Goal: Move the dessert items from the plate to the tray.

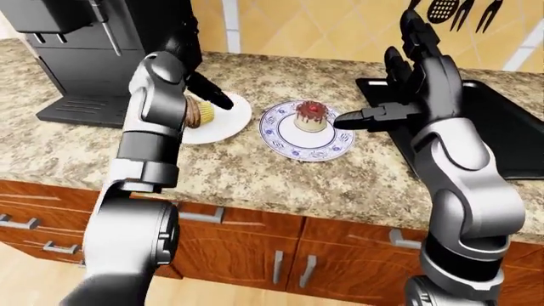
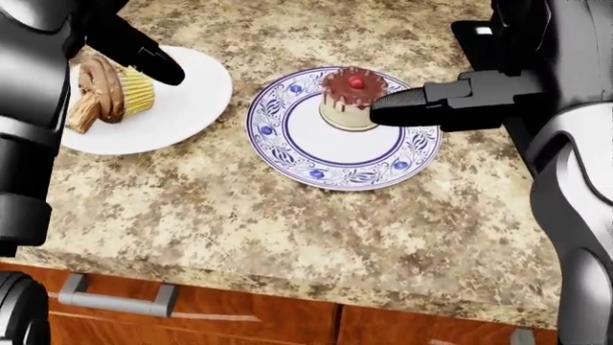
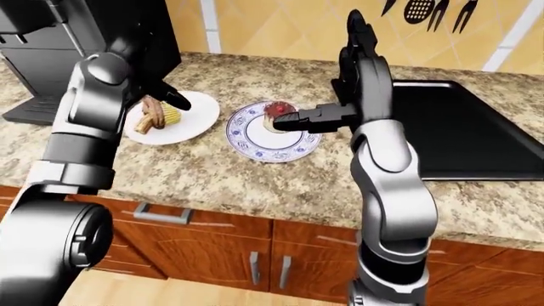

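The chocolate-topped dessert with a cherry (image 2: 350, 98) stands upright on the blue-patterned plate (image 2: 316, 162), toward the plate's upper right in the head view. The right hand (image 2: 422, 104) is open, fingers extended; one fingertip (image 2: 383, 111) hovers just off the dessert's right side, not closed round it. The plate sits well in from the granite counter's (image 2: 287, 230) lower edge, with bare counter below it and to its left.

At the head view's left, a white plate (image 2: 182, 100) carries a chocolate-frosted cupcake (image 2: 115, 93) lying on its side. The left hand (image 2: 144, 57) hovers over this plate with fingers spread, holding nothing; the left forearm covers the plate's left rim.

In the right-eye view, the black tray (image 3: 476, 127) lies flat on the counter, right of the patterned plate and behind the right arm. The arm stands between dessert and tray. A coffee machine (image 1: 94, 51) occupies the counter's far left. Wooden drawers with metal handles (image 2: 115, 295) run below the counter edge.
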